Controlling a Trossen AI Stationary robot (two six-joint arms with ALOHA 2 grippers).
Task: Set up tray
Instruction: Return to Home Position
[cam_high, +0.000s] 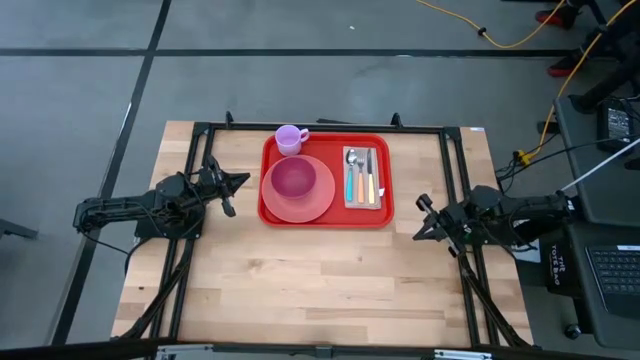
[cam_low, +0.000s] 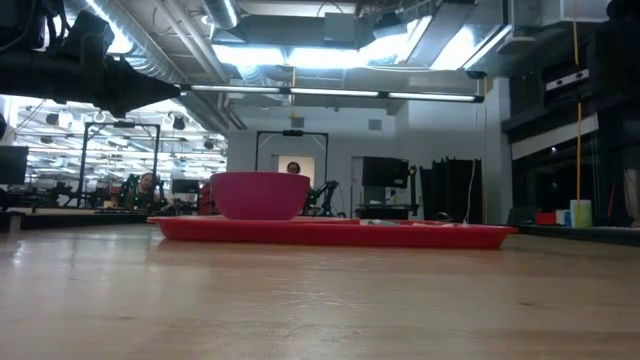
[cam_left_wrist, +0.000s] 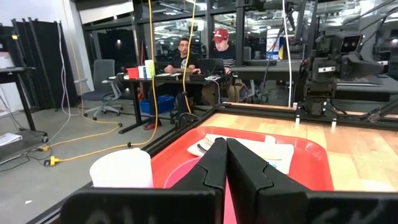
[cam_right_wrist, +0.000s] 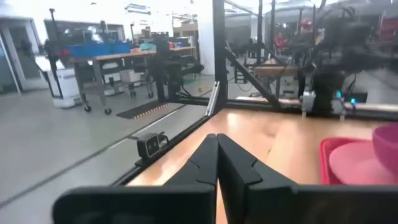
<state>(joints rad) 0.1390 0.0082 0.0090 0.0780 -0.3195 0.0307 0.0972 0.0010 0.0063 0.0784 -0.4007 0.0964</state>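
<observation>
The red tray (cam_high: 326, 214) lies flat on the far middle of the wooden table and shows in the low view as well (cam_low: 420, 236). On it stand a pink plate (cam_high: 318, 205) with a magenta bowl (cam_high: 294, 179), a lilac cup (cam_high: 290, 139), and a pale napkin with cutlery (cam_high: 362, 178). My left gripper (cam_high: 243, 181) hovers shut just left of the tray, pointing level at it (cam_left_wrist: 226, 140). My right gripper (cam_high: 416, 235) is shut right of the tray and a little nearer, pointing level toward the table's left (cam_right_wrist: 216, 135). Neither touches anything.
A black metal frame (cam_high: 330, 127) runs along the table's far edge and down both sides. The near half of the wooden top (cam_high: 320, 290) is bare. Beyond the table are desks, cables and seated people (cam_left_wrist: 199, 56).
</observation>
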